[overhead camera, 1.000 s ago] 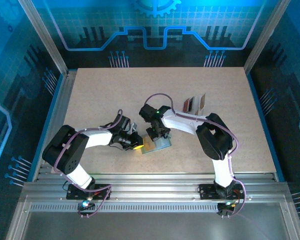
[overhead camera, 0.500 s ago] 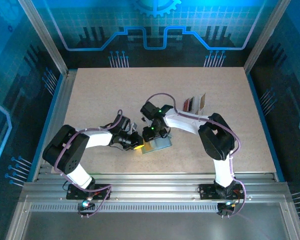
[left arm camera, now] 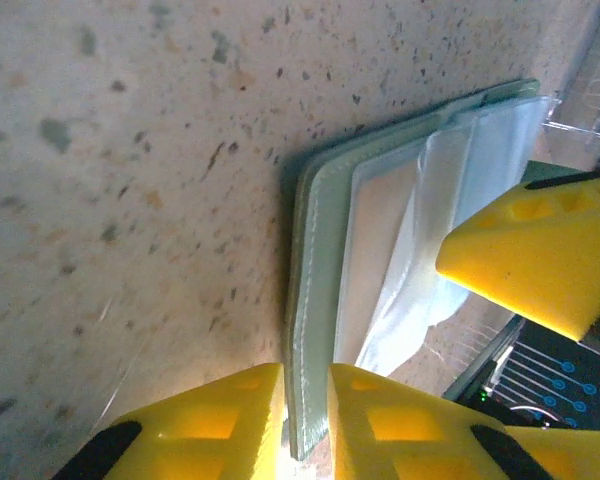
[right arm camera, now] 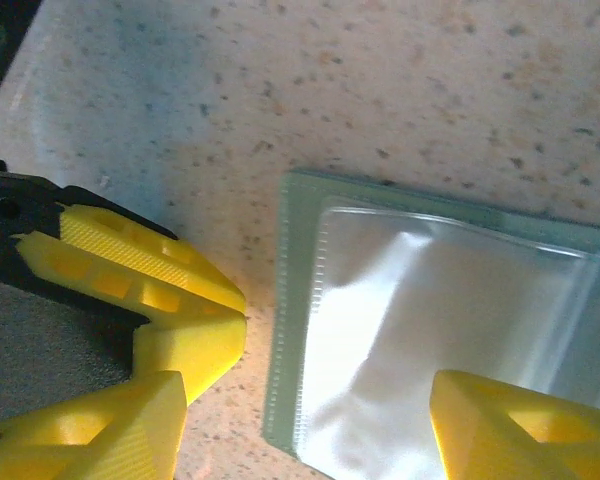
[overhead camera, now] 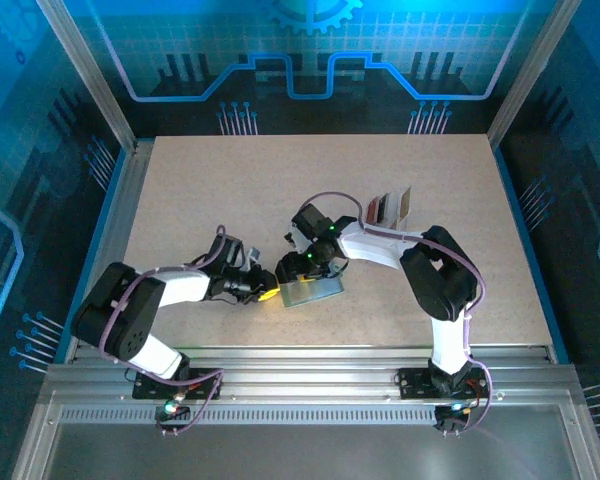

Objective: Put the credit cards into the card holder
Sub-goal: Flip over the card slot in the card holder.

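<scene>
While spread over holder (overhead camera: 316, 291), right claw (overhead camera: 308, 262); left claw (left arm camera: 305, 375) slightly open just off holder edge.
Cards (overhead camera: 390, 207) well apart, back-right; nearer right claw.

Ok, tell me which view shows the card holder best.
The right wrist view: the card holder lies close up and flat, green rim and shiny lining plain, though its right side runs off frame. The left wrist view shows the holder at a steep slant. The top view shows it small and far off.
</scene>
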Robot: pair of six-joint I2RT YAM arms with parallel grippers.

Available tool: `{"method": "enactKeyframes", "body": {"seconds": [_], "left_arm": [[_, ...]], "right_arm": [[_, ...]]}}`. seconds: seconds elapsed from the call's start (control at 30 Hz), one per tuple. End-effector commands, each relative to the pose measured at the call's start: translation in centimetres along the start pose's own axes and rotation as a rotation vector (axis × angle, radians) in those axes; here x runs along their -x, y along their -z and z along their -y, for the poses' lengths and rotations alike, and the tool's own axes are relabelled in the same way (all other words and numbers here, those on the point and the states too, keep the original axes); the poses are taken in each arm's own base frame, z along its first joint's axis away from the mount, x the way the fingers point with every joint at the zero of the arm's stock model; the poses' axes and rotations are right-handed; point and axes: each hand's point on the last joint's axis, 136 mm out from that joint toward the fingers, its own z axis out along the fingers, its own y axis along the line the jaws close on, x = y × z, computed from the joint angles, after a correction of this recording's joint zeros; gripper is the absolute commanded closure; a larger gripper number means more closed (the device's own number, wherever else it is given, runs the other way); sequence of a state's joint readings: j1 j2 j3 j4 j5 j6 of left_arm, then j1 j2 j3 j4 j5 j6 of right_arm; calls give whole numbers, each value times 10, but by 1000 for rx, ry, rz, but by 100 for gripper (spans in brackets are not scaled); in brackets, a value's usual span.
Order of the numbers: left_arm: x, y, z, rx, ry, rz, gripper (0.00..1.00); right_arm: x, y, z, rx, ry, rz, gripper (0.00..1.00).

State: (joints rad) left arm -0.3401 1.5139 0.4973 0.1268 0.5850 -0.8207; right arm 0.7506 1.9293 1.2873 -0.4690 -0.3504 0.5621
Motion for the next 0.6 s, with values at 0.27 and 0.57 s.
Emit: {"method": "enactKeyframes", "body": {"seconds": [0.27, 0.57], "left_arm": [[4, 61, 4, -20, 57, 138, 69], [16, 79, 23, -28, -19, 193, 59]], "right_arm": [[5, -16, -3, 49, -33, -6, 35], [39, 79, -9, -142, 92, 204, 34]]}}
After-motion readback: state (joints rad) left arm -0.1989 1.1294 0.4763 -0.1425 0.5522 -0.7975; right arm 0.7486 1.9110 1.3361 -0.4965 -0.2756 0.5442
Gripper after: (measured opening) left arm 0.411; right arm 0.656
